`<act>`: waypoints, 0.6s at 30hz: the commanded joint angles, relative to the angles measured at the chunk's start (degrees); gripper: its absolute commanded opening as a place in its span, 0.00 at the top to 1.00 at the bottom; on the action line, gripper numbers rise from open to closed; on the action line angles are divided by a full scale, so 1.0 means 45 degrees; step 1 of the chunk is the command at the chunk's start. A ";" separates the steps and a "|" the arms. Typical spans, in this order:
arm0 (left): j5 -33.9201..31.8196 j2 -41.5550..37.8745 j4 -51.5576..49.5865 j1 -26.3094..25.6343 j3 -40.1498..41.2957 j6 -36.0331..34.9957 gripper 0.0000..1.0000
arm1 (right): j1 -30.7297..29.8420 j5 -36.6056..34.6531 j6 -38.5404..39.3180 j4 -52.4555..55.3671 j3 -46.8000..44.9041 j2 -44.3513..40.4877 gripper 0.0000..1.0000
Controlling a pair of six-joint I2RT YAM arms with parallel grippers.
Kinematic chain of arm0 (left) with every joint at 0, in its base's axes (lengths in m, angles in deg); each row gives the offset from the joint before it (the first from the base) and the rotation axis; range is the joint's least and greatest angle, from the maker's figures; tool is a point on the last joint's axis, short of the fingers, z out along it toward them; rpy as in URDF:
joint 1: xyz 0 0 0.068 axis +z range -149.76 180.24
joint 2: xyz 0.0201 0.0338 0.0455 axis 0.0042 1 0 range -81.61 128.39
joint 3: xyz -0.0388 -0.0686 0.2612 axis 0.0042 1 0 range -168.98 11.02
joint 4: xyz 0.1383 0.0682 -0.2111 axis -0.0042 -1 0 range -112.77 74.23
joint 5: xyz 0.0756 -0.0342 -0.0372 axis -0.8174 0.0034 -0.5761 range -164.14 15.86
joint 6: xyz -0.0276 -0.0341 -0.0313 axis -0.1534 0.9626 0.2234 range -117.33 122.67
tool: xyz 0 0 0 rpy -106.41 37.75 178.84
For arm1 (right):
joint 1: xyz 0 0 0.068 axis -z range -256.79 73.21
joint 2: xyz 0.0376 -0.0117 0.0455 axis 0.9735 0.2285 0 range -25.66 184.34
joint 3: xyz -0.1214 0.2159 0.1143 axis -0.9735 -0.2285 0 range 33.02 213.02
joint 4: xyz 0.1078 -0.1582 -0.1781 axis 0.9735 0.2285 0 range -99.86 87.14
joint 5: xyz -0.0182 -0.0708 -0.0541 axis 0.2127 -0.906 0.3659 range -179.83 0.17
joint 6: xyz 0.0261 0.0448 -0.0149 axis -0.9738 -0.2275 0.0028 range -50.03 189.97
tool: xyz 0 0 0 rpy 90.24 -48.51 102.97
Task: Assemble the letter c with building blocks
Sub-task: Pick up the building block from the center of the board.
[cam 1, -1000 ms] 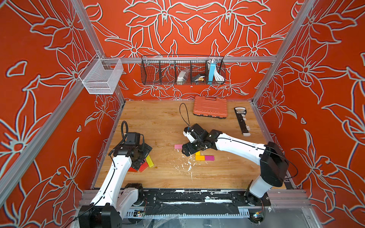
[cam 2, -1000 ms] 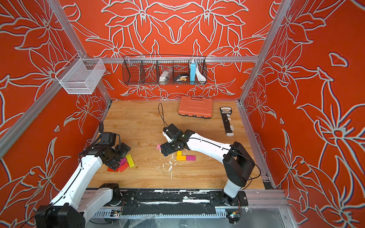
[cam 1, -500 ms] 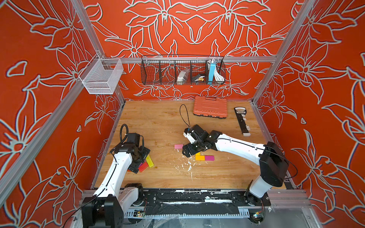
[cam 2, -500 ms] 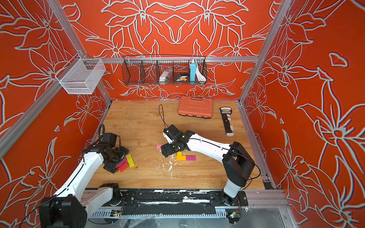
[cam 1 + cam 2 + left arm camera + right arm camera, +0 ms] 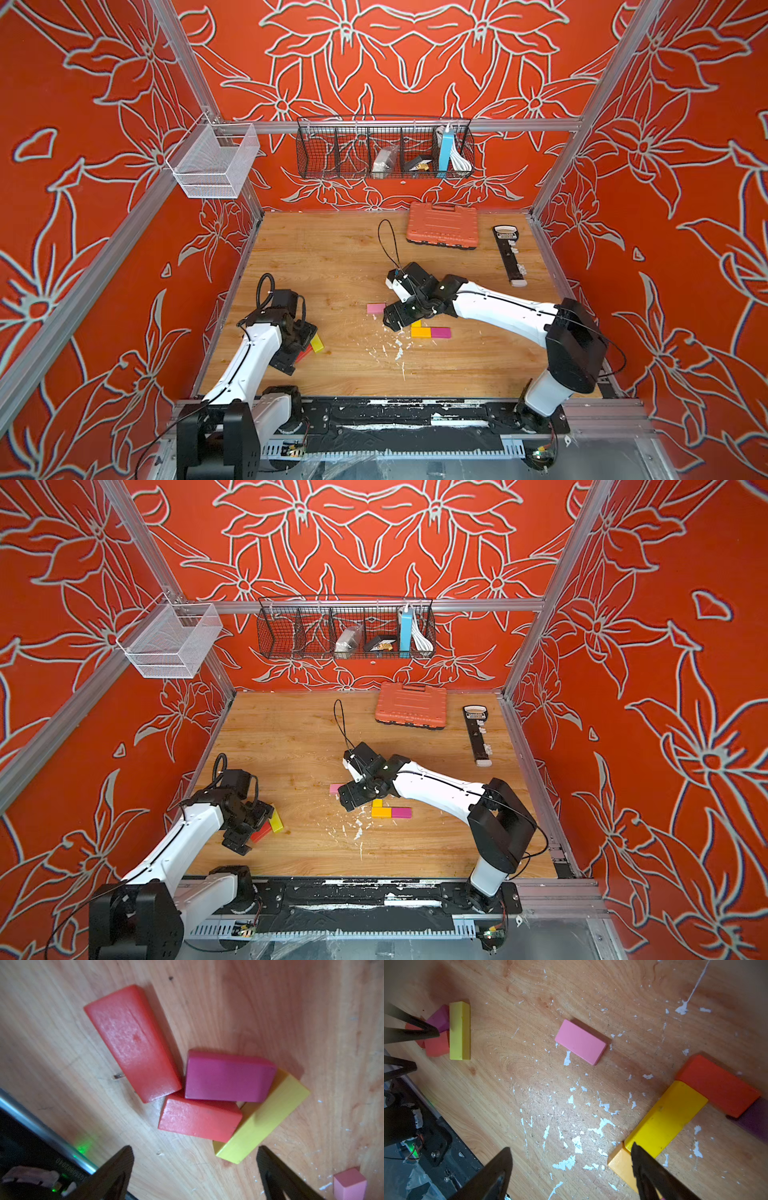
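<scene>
My left pincer [image 5: 195, 1148] hangs spread and empty over a huddle of a long red block [image 5: 133, 1043], a short red block [image 5: 199, 1122], a magenta block [image 5: 226, 1076] and a yellow bar [image 5: 264, 1122], at about 8 o'clock on the tabletop [image 5: 332, 257]. My right pincer [image 5: 570, 1146], also wide and empty, sits near the middle. A bent row of orange block [image 5: 619, 1163], yellow block [image 5: 668, 1118], red-orange block [image 5: 718, 1084] and purple block [image 5: 756, 1124] lies at about its 4 o'clock, and a pink block [image 5: 580, 1042] at its 10 o'clock.

Ten building blocks [image 5: 580, 1042], two wire baskets [image 5: 208, 166], one orange case [image 5: 442, 226], one black strip [image 5: 509, 257].
</scene>
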State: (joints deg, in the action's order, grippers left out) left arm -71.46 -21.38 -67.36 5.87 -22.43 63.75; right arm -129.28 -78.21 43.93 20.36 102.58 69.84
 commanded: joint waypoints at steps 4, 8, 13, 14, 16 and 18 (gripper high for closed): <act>-0.0048 0.0343 0.0424 0.0060 0.0265 0.0080 0.12 | 0.0024 -0.0316 0.0065 0.0238 0.0146 0.0090 0.08; -0.0063 0.0663 0.0452 0.0058 0.0173 -0.0066 0.15 | 0.0023 -0.0359 0.0008 0.0294 0.0153 0.0130 0.08; -0.0165 0.0593 0.0436 0.0058 0.0314 -0.0078 0.19 | 0.0015 -0.0452 -0.0014 0.0336 0.0206 0.0125 0.08; -0.0156 0.0557 0.0430 0.0060 0.0338 -0.0062 0.20 | 0.0024 -0.0487 -0.0014 0.0355 0.0223 0.0144 0.08; -0.0126 0.0451 0.0392 0.0058 0.0418 -0.0021 0.21 | 0.0024 -0.0492 -0.0033 0.0365 0.0236 0.0164 0.08; -0.0126 0.0350 0.0372 0.0060 0.0471 -0.0021 0.22 | 0.0024 -0.0511 -0.0033 0.0390 0.0255 0.0201 0.08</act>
State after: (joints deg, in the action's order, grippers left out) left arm -71.46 -18.85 -64.61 5.87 -21.03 63.34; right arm -129.28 -79.13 43.88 21.10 102.60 69.87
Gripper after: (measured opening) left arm 0.781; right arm 0.916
